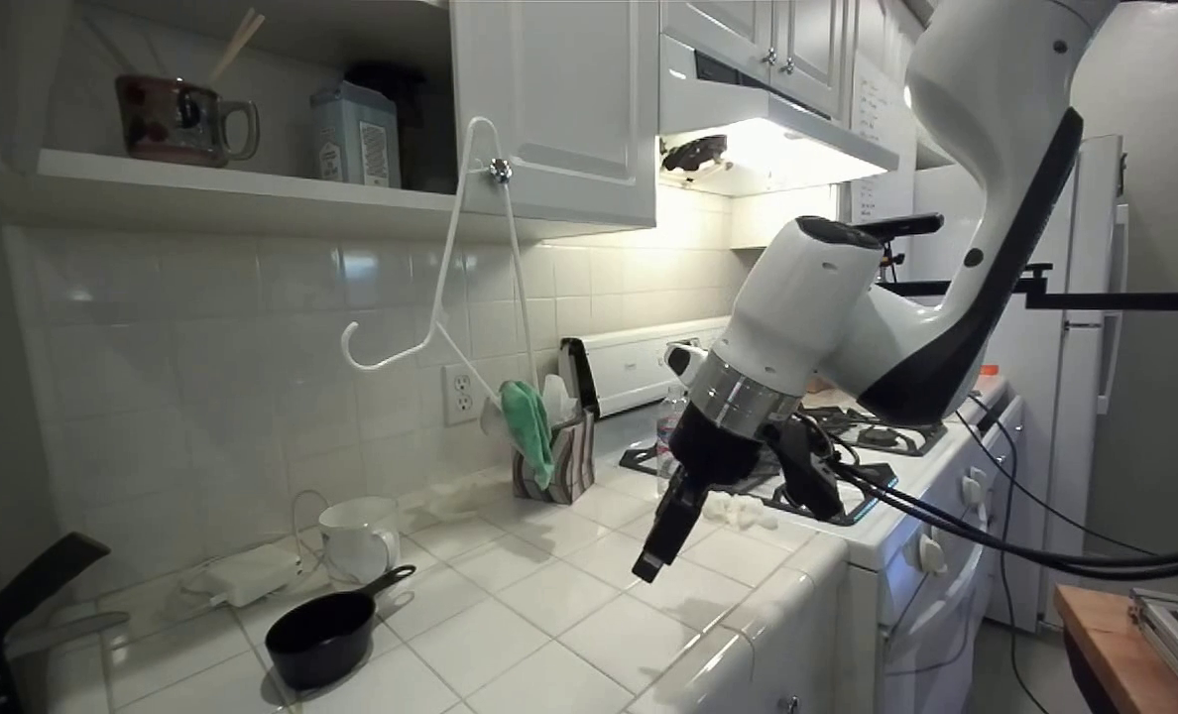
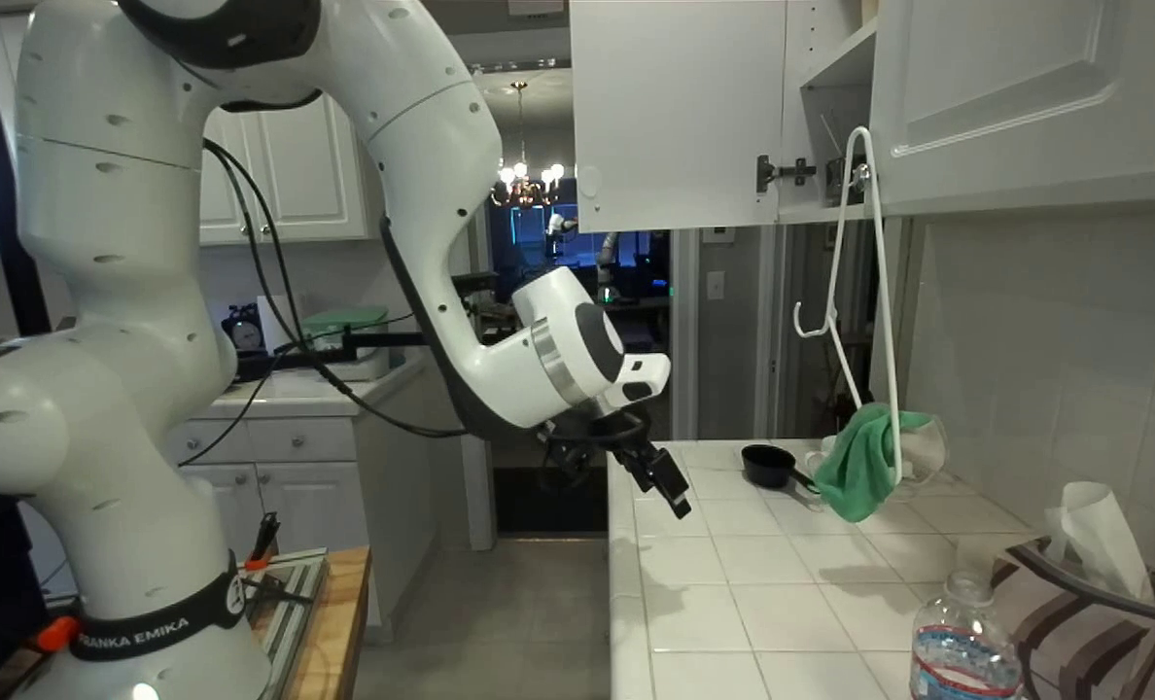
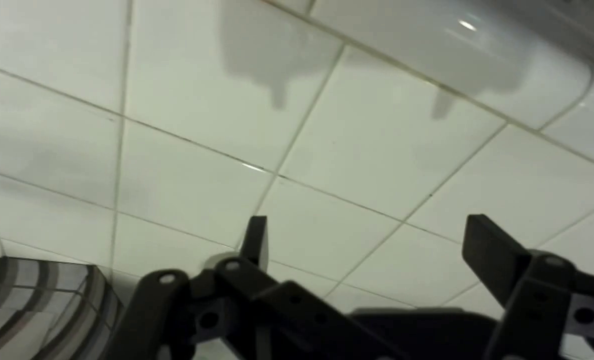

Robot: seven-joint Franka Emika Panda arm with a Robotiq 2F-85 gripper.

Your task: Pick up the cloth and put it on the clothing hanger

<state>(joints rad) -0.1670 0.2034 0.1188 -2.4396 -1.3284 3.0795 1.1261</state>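
A white hanger (image 1: 449, 248) hangs from a knob on the upper cabinet; it also shows in an exterior view (image 2: 886, 301). The green cloth (image 1: 528, 426) is bunched on the hanger's low end, above the counter. It also shows in an exterior view (image 2: 861, 467), with one hanger bar in front of it. My gripper (image 1: 654, 557) points down over the white tiled counter, apart from the cloth and nearer the counter's front edge; it also shows in an exterior view (image 2: 677, 496). In the wrist view its fingers (image 3: 364, 225) are wide apart with only tile between them. The cloth cannot be made out there.
A striped tissue box (image 1: 557, 464) stands by the wall; it shows in the wrist view (image 3: 47, 305). A plastic bottle (image 2: 962, 651) stands beside it. A black pan (image 1: 319, 640) and white mug (image 1: 356, 540) are on the counter. The stove (image 1: 896, 585) adjoins the counter.
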